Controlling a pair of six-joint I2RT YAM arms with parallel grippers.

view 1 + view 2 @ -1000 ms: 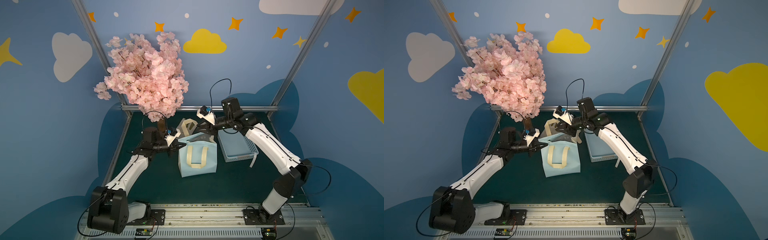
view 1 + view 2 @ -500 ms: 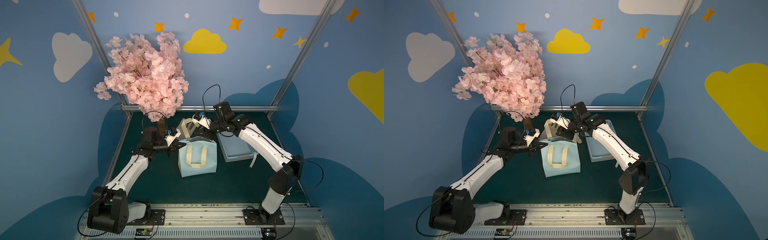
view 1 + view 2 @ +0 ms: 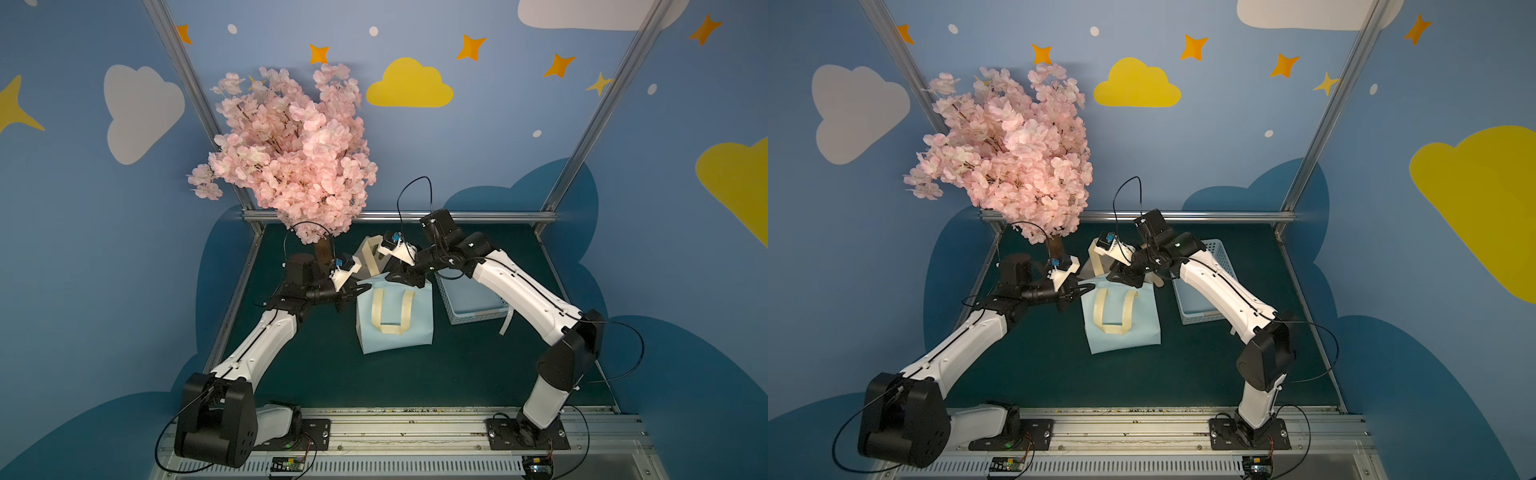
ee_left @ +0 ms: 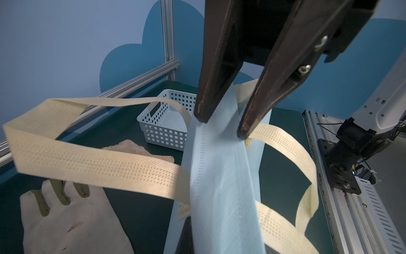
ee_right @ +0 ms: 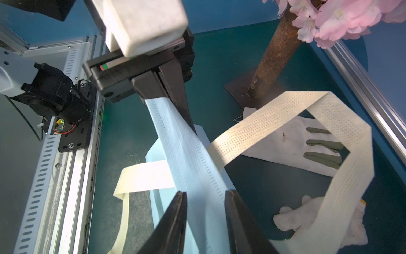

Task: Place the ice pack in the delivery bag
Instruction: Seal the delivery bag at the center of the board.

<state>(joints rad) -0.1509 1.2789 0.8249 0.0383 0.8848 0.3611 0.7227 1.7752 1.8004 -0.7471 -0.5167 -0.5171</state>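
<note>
The delivery bag (image 3: 395,328) (image 3: 1121,324), light blue with cream strap handles (image 4: 92,162), stands mid-table in both top views. My left gripper (image 3: 353,291) (image 5: 175,103) is shut on the left end of the bag's top rim (image 5: 189,158) and holds it stretched taut. My right gripper (image 3: 395,278) (image 5: 206,193) (image 4: 221,125) is at about the middle of that rim. It is open, its two dark fingers apart with the blue rim band between them. The ice pack shows in no view.
A light blue perforated basket (image 3: 478,326) (image 4: 167,123) sits just right of the bag, under my right arm. Two beige gloves (image 4: 72,220) (image 5: 296,143) lie behind the bag. The pink blossom tree (image 3: 291,158) stands back left on a rusty trunk (image 5: 272,57).
My right arm has swung left and lower, bringing its gripper onto the bag's top rim. The left arm and the bag have stayed in place.
</note>
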